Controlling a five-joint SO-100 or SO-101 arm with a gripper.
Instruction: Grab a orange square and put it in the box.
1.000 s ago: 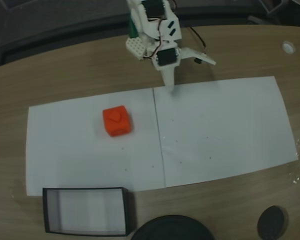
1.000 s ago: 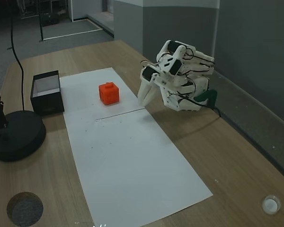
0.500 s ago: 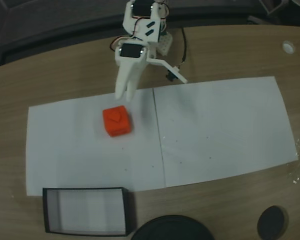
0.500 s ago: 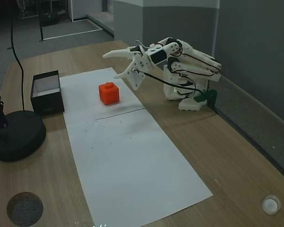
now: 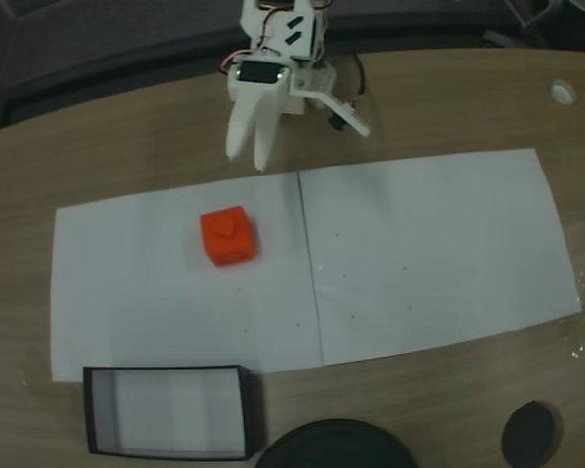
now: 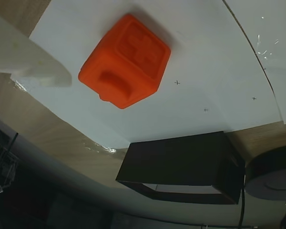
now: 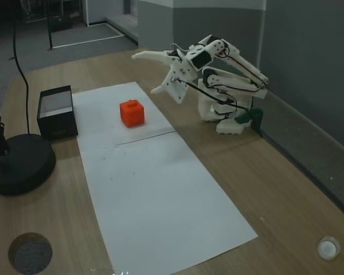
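Note:
The orange square (image 5: 227, 236) rests on white paper, upright with its stud on top; it also shows as the orange square (image 7: 132, 113) and, close up, as the orange square (image 6: 126, 59). My white gripper (image 5: 307, 142) hovers over the wood behind it, open, with nothing between the jaws. From the side the gripper (image 7: 144, 73) is raised above the table, to the right of the block and apart from it. One white finger (image 6: 28, 59) shows left of the block in the wrist view. The box (image 5: 168, 448) sits at the paper's near edge, also seen as the box (image 7: 56, 123) and the box (image 6: 181, 162).
Two white sheets (image 5: 419, 253) cover the wooden table. A large black round base (image 7: 17, 166) stands beside the box, and a small dark disc (image 5: 529, 434) lies near the table's edge. A white cap (image 5: 563, 92) lies at the far right.
The gripper swung from the paper's middle seam over towards the block, opening wider, then drew back and rose a little. Block and box have not moved.

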